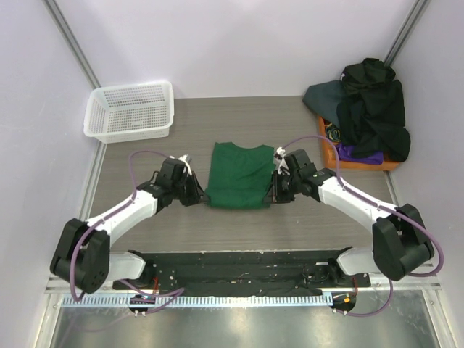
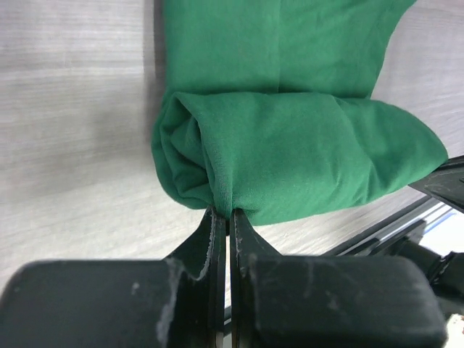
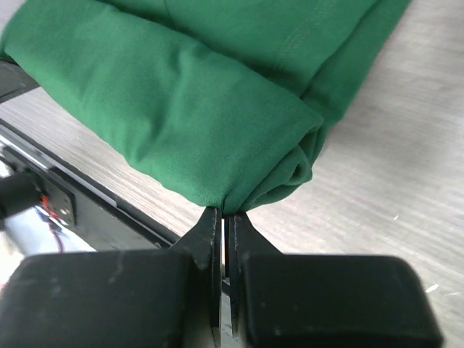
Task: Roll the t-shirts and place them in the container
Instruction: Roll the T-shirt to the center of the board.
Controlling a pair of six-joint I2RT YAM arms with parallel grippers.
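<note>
A dark green t-shirt (image 1: 238,174) lies as a roughly square piece in the middle of the table, its near end turned over into a thick roll (image 2: 290,156). My left gripper (image 1: 197,190) is shut on a pinch of cloth at the roll's left end (image 2: 223,212). My right gripper (image 1: 273,190) is shut on a pinch of cloth at the roll's right end (image 3: 226,210). The roll also shows in the right wrist view (image 3: 181,109). More t-shirts, dark ones, lie heaped (image 1: 371,101) at the back right.
A white mesh basket (image 1: 130,110) stands at the back left. An orange tray (image 1: 328,145) under the heap of dark clothes is at the back right. The black base rail (image 1: 239,264) runs along the near edge. Walls close in on both sides.
</note>
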